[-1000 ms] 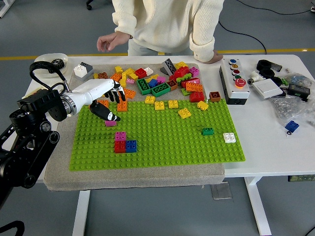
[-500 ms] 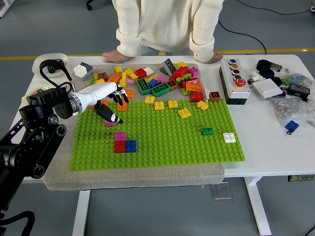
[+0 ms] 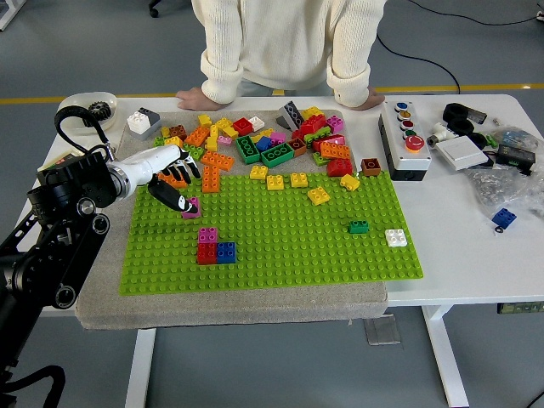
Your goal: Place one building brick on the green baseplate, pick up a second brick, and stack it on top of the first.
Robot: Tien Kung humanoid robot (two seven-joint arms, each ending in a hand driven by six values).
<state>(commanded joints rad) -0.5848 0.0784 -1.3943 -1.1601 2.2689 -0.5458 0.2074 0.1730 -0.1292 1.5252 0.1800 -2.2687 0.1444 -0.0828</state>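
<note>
Green bumpy baseplate (image 3: 280, 246) lies flat on my table. My left hand (image 3: 170, 178) hovers over its left side, black fingers (image 3: 181, 201) open, thumb tip over a small pink brick (image 3: 192, 209) sitting on the plate. Just below stands a pink, red and blue brick stack (image 3: 214, 247). A person leans both hands on the far edge.

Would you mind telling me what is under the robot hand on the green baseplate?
A pink brick sits under the robot hand on the green baseplate; its fingers cover part of it.
</note>
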